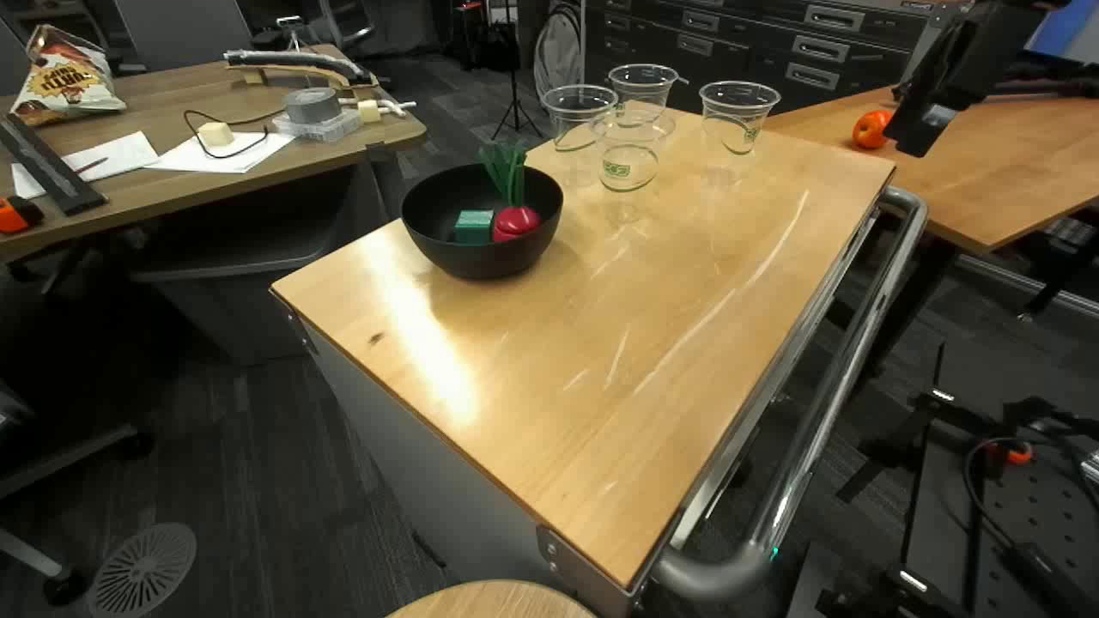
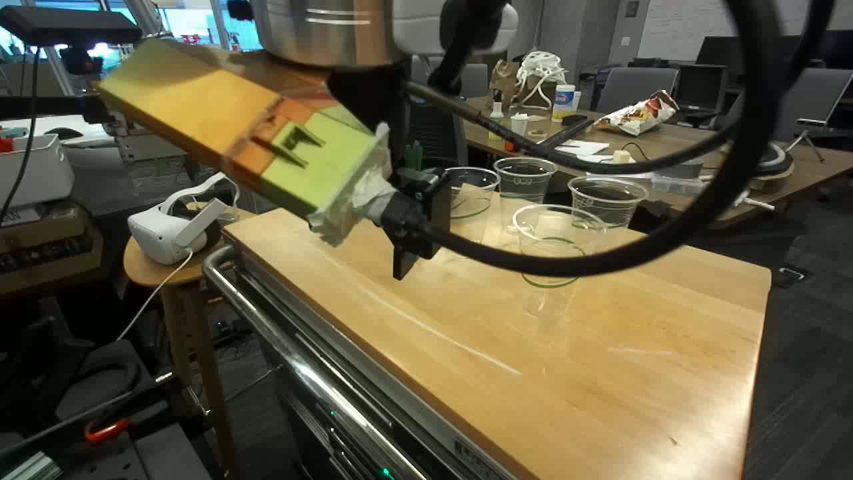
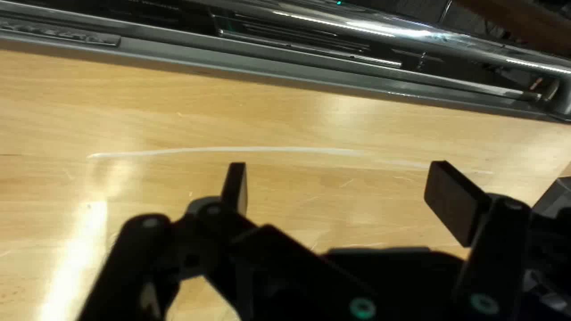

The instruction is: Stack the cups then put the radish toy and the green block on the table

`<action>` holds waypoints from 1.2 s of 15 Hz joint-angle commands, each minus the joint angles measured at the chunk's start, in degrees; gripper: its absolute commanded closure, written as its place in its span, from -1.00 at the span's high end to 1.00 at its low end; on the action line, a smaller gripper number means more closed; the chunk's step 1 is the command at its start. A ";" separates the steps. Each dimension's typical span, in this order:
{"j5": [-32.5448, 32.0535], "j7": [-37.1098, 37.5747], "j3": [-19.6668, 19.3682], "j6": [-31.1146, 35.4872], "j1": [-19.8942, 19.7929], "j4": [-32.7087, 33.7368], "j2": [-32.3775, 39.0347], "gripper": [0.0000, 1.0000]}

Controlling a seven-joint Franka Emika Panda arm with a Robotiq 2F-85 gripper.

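Several clear plastic cups [image 1: 740, 120] stand apart and upright at one end of the light-wood table [image 1: 652, 300]. They also show in an exterior view [image 2: 558, 243], partly behind a black cable. The radish toy [image 1: 517, 223], red with green stalks, and the green block [image 1: 474, 226] lie side by side inside a black bowl [image 1: 485, 264] on the table. In an exterior view the gripper hides most of the bowl. My gripper [image 3: 341, 187] is open and empty above the table near its railed edge. It also shows in both exterior views [image 1: 914, 129] [image 2: 406, 247], away from the cups.
A grey metal rail [image 1: 824, 429] runs along one long table edge. A round stool [image 2: 136, 263] with a white headset [image 2: 163, 230] stands beside the table. A cluttered wooden desk [image 1: 343, 150] and another wooden table [image 1: 1013, 180] with an orange-red round thing [image 1: 871, 129] are nearby.
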 commanded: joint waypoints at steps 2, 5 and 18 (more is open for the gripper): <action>1.56 -1.15 2.20 -0.22 -2.15 0.09 0.52 1.00; 1.56 -1.15 2.20 -0.22 -2.15 0.09 0.51 1.00; 2.46 10.40 13.79 21.20 2.55 8.76 14.16 1.00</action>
